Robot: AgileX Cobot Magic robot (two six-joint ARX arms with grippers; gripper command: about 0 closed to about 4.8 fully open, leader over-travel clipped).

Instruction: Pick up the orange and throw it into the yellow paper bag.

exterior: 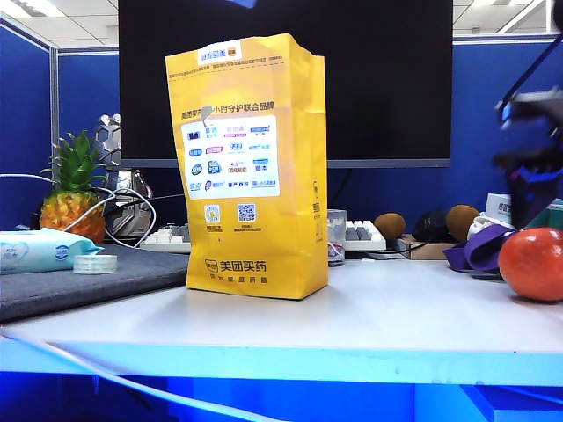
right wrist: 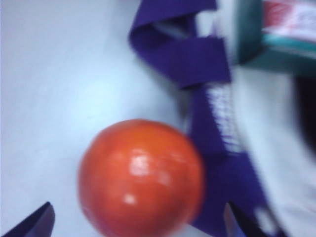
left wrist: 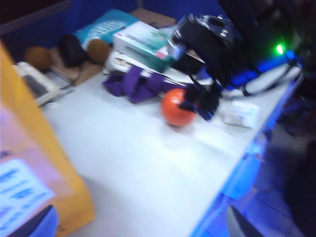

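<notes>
**Approach for Grasp on the Orange**

Right claw spread wide, poised above the orange, one finger to each side, not touching. Orange resting on the white surface, just beside purple cloth, well apart from the yellow paper bag. Left claw also spread, empty, near the bag. Recommended: centre over the fruit's widest girth, descend straight, avoid snagging cloth, close gently.

Ceiling panels at eleven and one o'clock light the exterior view evenly; the right gripper at three o'clock smears. Both wrist views blur heavily; soft glare spots the orange.
</notes>
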